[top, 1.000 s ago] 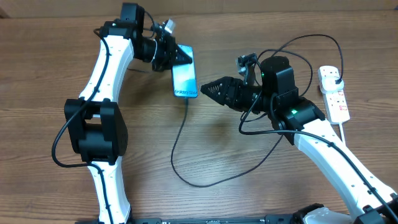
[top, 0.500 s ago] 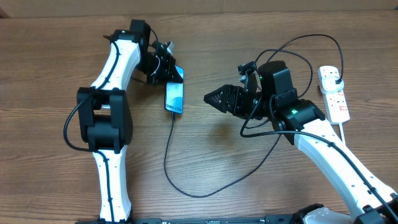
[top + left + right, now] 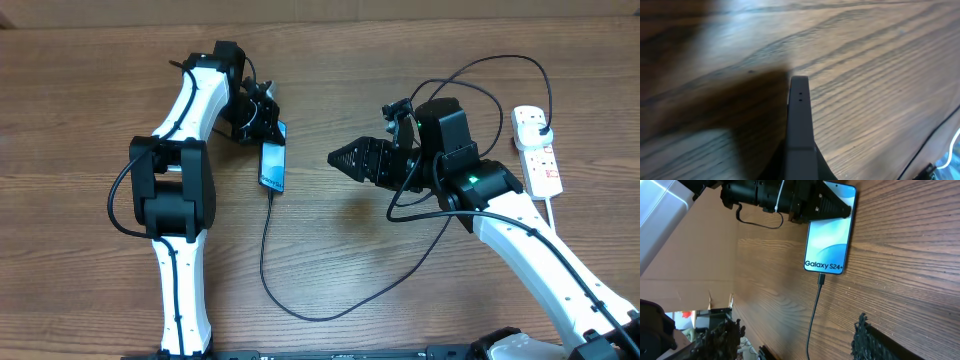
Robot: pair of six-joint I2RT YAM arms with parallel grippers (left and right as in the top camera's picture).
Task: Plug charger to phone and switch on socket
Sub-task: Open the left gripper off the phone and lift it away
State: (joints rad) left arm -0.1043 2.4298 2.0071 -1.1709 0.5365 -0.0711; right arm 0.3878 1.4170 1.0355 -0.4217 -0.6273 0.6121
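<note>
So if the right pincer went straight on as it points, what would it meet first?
Probably the phone, gripped by the left pincer, near the end where the charger is plugged in. Nothing shows in between, though height is hard to judge.

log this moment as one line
left tool: shut on phone | charger: tip in phone | right tool: open, empty | socket: no tool on it

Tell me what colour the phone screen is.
Light blue, white at one end; the phone shows best in the right wrist view.
</note>
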